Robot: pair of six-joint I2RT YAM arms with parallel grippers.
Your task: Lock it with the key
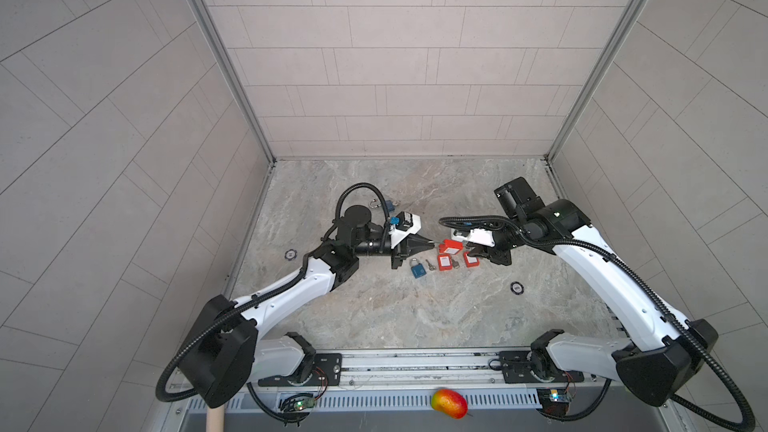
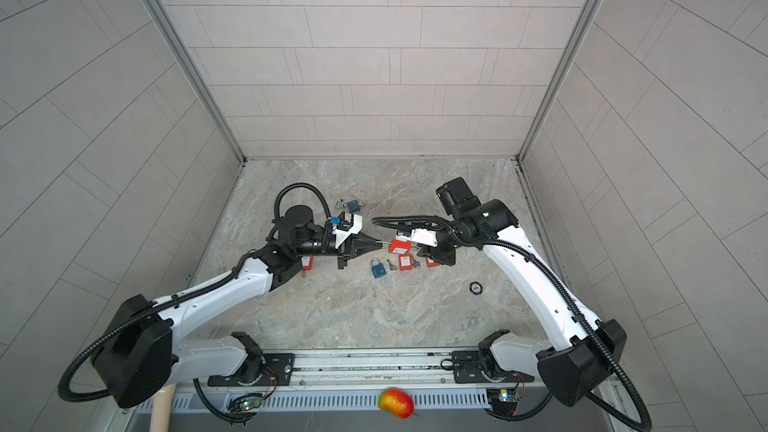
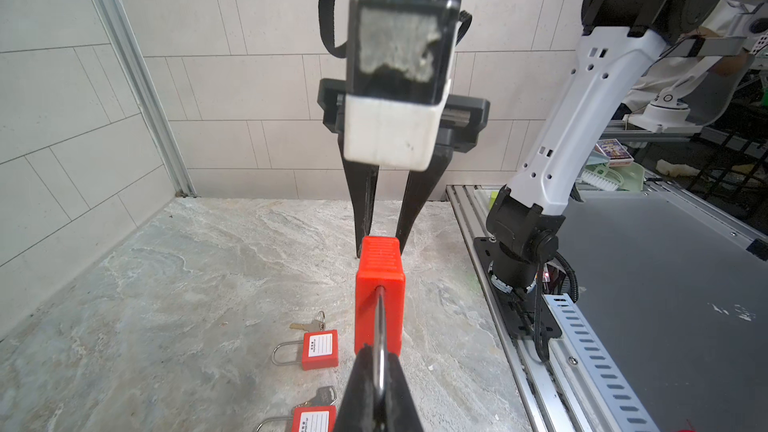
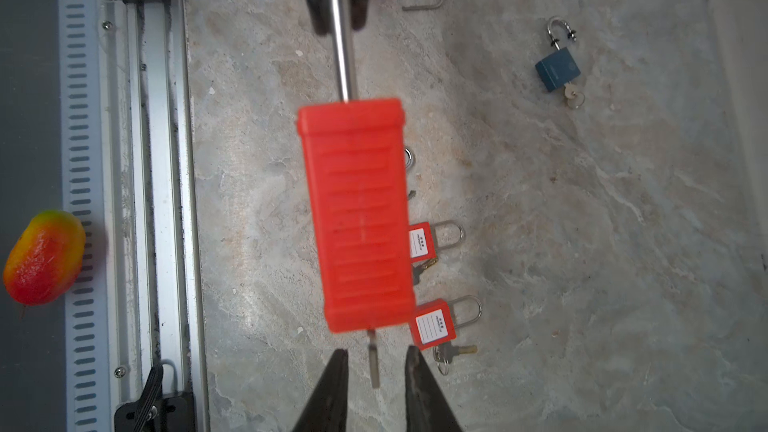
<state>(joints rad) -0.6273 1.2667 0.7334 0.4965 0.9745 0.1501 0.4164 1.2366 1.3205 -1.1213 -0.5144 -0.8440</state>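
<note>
Marble-look tabletop [image 1: 374,305], in a top view: left gripper [image 1: 432,244] jaws pinch the steel shackle [image 3: 379,326] of the red plastic padlock [image 1: 451,246]. It lies 9-to-3, small silver key [image 4: 374,367] at 3 between the right gripper [image 4: 377,350] jaws, half-open and empty.

We see both arms stretched in from the near side, meeting nose to nose. The left arm [image 1: 291,288] is bent at the elbow with its wrist level, and the left tool [image 1: 432,244] points across to the right, fingers pinched tight on the shackle of a red padlock [image 4: 357,214] held clear in the air. The right arm [image 1: 590,259] sweeps in from the opposite side, its wrist turned left, and the right tool [image 4: 376,351] faces its partner with fingers parted, gripping nothing.
</note>
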